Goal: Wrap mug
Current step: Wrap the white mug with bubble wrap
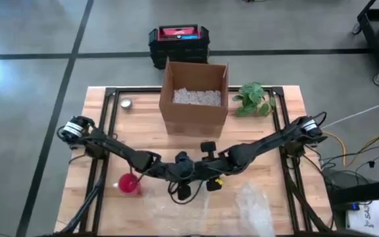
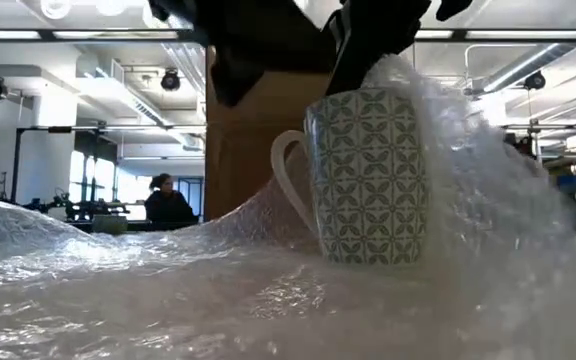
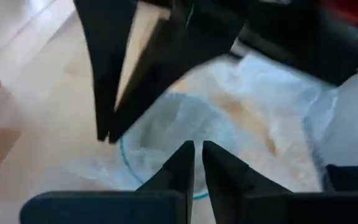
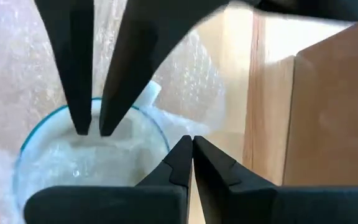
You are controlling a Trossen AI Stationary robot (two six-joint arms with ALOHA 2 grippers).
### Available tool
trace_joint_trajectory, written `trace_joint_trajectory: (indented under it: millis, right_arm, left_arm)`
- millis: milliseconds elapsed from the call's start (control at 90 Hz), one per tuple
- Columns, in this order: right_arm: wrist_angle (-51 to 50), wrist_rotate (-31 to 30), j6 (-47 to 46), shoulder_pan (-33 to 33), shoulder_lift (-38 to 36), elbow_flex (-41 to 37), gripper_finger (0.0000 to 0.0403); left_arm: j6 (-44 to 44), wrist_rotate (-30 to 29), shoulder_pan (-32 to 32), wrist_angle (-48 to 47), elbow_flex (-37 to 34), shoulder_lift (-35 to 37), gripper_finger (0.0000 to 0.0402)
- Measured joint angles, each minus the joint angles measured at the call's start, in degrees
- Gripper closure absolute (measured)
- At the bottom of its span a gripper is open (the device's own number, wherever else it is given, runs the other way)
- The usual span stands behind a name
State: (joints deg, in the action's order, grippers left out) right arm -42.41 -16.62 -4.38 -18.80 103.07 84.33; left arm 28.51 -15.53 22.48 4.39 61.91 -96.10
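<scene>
Your two grippers, left [image 3: 195,155] and right [image 4: 188,149], both pinched closed, meet above the mug [image 2: 368,180] on bubble wrap [image 2: 168,290], near the box [image 1: 195,95].

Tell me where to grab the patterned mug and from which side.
Grip the mug by its rim, coming straight down: it stands upright, mouth open, with bubble wrap crowding its side and base. Its handle is also exposed.

On the desk [image 1: 288,197], the cardboard box [image 1: 194,99] stands at 12 o'clock, holding packing fill [image 1: 197,97]. A plant [image 1: 254,99] lies just at its 3 o'clock, a small tin [image 1: 126,103] at its 9. The mug [image 2: 368,180] stands on bubble wrap [image 2: 218,290] at 6 o'clock, before the box. A cup [image 1: 129,184] sits at 8 o'clock.
</scene>
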Motion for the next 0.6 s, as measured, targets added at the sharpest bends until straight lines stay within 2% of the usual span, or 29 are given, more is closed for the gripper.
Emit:
trace_joint_trajectory:
  millis: [300,600]
  right_arm:
    - [-2.21,1.49,-10.05,0.84,0.07,-0.74,0.0393]
    - [-0.96,2.35,-14.56,1.09,-0.43,-1.11,0.0283]
  left_arm:
    - [4.60,-0.41,1.61,-7.14,-0.30,0.66,0.0381]
    - [4.82,-1.90,1.77,-7.58,-0.45,-0.34,0.0381]
